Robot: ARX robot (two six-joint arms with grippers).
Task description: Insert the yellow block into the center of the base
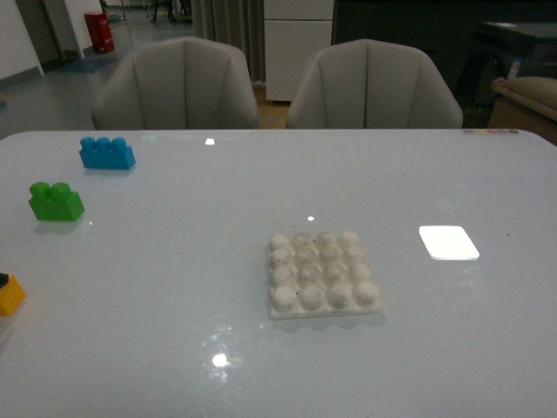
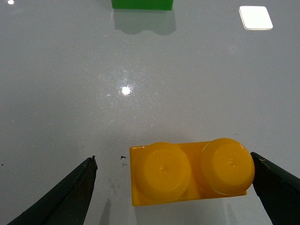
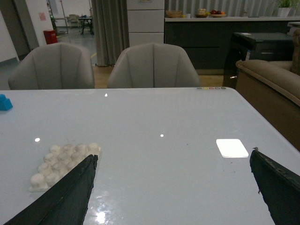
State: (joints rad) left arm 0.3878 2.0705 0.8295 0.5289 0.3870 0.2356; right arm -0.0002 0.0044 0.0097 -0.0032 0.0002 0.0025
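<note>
Yellow block (image 2: pixel 190 172) lay flat on the surface (image 1: pixel 174 279), both studs up, not yet lifted. In the front view it sat at the near left edge (image 1: pixel 10 294), half cut off by the frame and well apart from the base (image 1: pixel 324 274).

Long axis: ran across the gap of my left end effector (image 2: pixel 173 158), nearly from finger to finger, slightly skewed. Short ends faced the fingers. One finger stood at or touching the end under one stud; the other stood clear of the far end.

Left end effector: fingers apart, straddling the block, nothing clamped. I judged this a pre-grasp, set to close on the short ends. Because the block was off-centre in the gap, closing would likely push it sideways first.

Right end effector (image 3: pixel 173 154): fingers wide apart, empty, held above the surface with the base (image 3: pixel 63 161) off to one side. I read it as parked out of the way.

Base: flat, studs up, nothing on it, centre free.

Green brick (image 1: pixel 56 201) and blue brick (image 1: pixel 106 152) sat farther back on the left, well clear of the path to the base.
</note>
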